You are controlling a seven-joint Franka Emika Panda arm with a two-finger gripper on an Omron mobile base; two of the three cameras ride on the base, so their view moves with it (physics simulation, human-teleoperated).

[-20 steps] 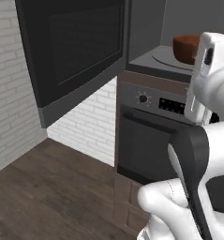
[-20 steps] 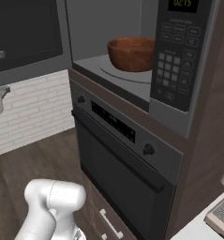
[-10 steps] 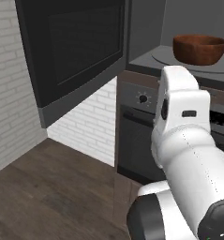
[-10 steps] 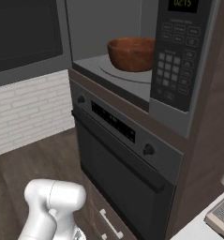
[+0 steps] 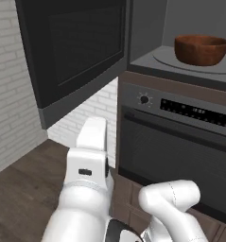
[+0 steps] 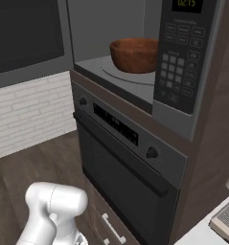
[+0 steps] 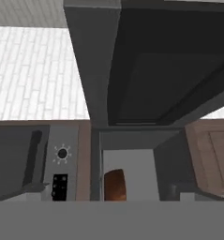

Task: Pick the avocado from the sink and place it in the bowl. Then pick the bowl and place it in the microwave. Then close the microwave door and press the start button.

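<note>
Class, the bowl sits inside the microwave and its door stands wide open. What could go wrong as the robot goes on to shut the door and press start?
1. The microwave door is swung far out to the left, so a push near its hinge might slip off or close it only partly.
2. The bowl sits near the middle of the turntable; a hard swing might jolt it.
3. The keypad has many small buttons, so a wrong one might get pressed.

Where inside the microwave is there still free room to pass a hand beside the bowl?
The microwave floor is bare in front of the bowl, toward the opening, and to its left up to the grey wall. Above the bowl it is open too. It is tightest on the right, against the keypad panel.
</note>
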